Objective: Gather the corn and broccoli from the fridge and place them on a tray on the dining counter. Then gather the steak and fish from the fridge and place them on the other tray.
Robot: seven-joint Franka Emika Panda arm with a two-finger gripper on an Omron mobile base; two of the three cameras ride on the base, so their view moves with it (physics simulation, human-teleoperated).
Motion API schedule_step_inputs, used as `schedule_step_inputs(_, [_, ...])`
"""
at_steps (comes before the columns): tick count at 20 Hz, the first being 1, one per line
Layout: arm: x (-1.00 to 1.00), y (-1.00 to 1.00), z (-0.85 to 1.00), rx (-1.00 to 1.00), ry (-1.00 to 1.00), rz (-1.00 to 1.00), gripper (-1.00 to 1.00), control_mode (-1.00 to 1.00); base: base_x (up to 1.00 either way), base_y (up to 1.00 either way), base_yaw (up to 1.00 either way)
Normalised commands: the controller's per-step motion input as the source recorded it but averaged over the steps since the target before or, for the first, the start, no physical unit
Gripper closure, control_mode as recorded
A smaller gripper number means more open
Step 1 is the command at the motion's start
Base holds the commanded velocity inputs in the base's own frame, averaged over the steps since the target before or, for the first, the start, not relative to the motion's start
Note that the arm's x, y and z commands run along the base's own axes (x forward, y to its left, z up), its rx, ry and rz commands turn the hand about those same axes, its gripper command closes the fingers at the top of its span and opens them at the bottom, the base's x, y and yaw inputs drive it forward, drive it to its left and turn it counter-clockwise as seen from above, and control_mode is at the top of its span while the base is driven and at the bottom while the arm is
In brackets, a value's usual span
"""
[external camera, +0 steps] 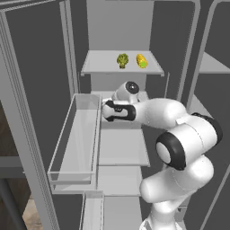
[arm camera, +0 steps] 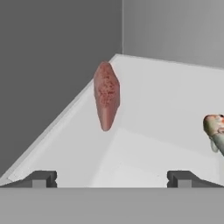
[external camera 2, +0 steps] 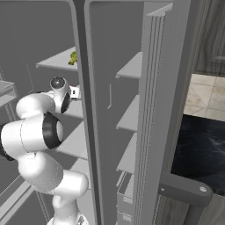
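Gripper: two-finger gripper (arm camera: 112, 178) with small dark tips, jaws spread as wide as they go, nothing between them, reaching into the fridge over a pale shelf
Steak: flat pinkish-red slab of raw meat (arm camera: 106, 96), lying on the pale shelf ahead of the fingers, near the grey side wall, well apart from both tips
Fish: pale object with a reddish-orange end (arm camera: 214, 129), cut off by the edge of the hand view, on the same shelf as the steak, apart from it
Broccoli: small dark green lumpy floret head (external camera: 122, 60) on a higher pale shelf, above the arm
Corn: small stubby yellow cob with a green end (external camera: 142, 60), just beside the broccoli on that same upper shelf, not touching it
Fridge: tall matte grey cabinet (external camera: 45, 81) standing open, clear door bin (external camera: 74, 139) beside the arm
Arm: white arm with dark joints (external camera: 179, 143), bent forward into the fridge below the upper shelf
Dining counter: black marble-look slab with faint white veins (external camera 2: 200, 147), seen past the fridge door in the right base view
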Motion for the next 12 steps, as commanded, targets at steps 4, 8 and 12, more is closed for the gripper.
schedule_step_inputs(4, [0.6, 0.14, -0.07, 0.0, 0.01, -0.01, -1.0, -1.0, 0.0, 0.0, 0.0])
schedule_step_inputs(8, [0.62, 0.23, -0.14, 0.0, 0.04, -0.01, -1.0, -1.0, 0.0, 0.0, 0.0])
schedule_step_inputs(12, [0.63, 0.24, -0.11, 0.0, 0.09, -0.02, -1.0, -1.0, 0.0, 0.0, 0.0])
